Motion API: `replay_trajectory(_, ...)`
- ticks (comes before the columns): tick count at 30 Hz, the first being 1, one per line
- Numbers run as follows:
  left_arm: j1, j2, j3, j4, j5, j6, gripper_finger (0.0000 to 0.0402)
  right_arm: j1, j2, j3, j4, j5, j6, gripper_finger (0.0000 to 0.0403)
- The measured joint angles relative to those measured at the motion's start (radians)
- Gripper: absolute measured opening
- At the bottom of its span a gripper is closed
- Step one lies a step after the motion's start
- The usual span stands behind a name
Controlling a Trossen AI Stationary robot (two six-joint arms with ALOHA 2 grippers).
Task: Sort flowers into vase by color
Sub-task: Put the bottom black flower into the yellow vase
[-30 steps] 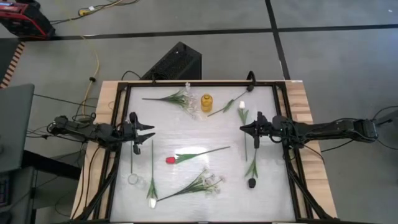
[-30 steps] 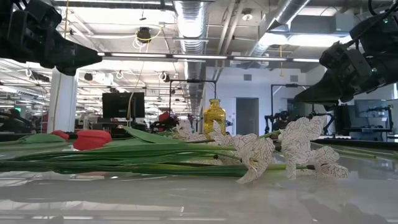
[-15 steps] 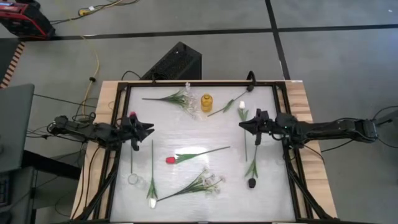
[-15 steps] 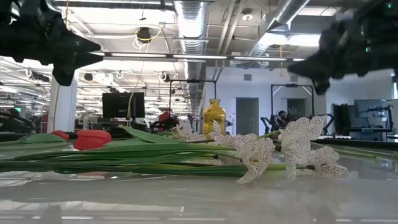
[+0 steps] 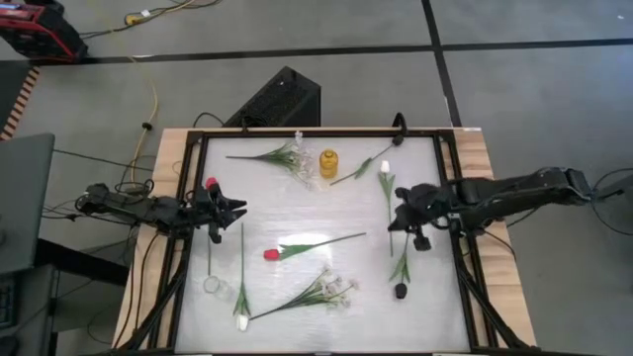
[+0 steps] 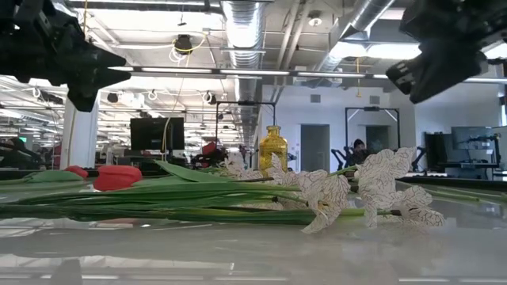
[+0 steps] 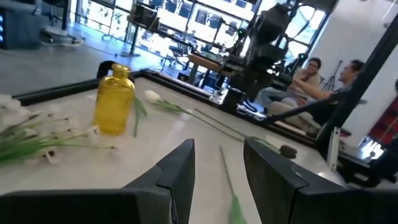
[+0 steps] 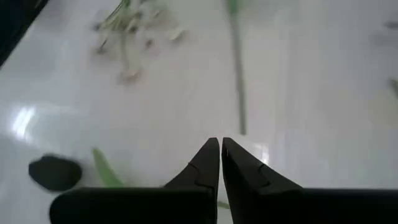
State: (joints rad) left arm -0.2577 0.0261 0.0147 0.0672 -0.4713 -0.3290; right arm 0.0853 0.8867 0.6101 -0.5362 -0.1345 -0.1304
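With the right tool [image 5: 400, 210] pinched shut and empty right of centre and the left tool [image 5: 231, 208] slightly parted at the left edge, the flowers [image 5: 315, 241] lie scattered across the counter [image 5: 297, 203], light, floppy, probably best gripped mid-stem.

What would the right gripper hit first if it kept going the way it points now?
Probably the white tabletop: the right gripper, fingers shut, tilts down at bare surface beside a green flower stem. Depth is hard to judge.
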Motion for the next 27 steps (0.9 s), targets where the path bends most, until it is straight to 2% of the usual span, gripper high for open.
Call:
replay_trajectory(5, 0.0, 0.0, 0.0, 0.0, 0.022, 0.061, 0.0126, 0.086, 0.129, 0.09, -0.107, 0.008, -0.115, 0.0048)
replay_trajectory(8, 0.0, 0.0, 0.005, 0.006, 0.082, 0.108, 0.0126, 0.103, 0.218, 0.142, -0.162, 0.054, -0.12, 0.0048)
replay_trajectory(10, 0.0, 0.007, 0.023, 0.01, 0.126, 0.126, 0.0126, 0.105, 0.272, 0.178, -0.203, 0.066, -0.183, 0.0048)
replay_trajectory(12, 0.0, 0.025, 0.042, 0.004, 0.127, 0.125, 0.0126, 0.106, 0.332, 0.219, -0.293, 0.094, -0.247, 0.0048)
replay_trajectory(15, 0.0, 0.086, 0.071, -0.036, 0.108, 0.121, 0.0126, 0.105, 0.423, 0.277, -0.472, 0.164, -0.318, 0.0048)
replay_trajectory(19, 0.0, 0.199, 0.11, -0.031, 0.09, 0.11, 0.0126, 0.11, 0.544, 0.297, -0.651, 0.17, -0.422, 0.0048)
replay_trajectory(27, 0.0, 0.399, 0.179, 0.013, 0.09, 0.163, 0.0126, 0.162, 0.721, 0.298, -0.648, 0.211, -0.504, 0.0048)
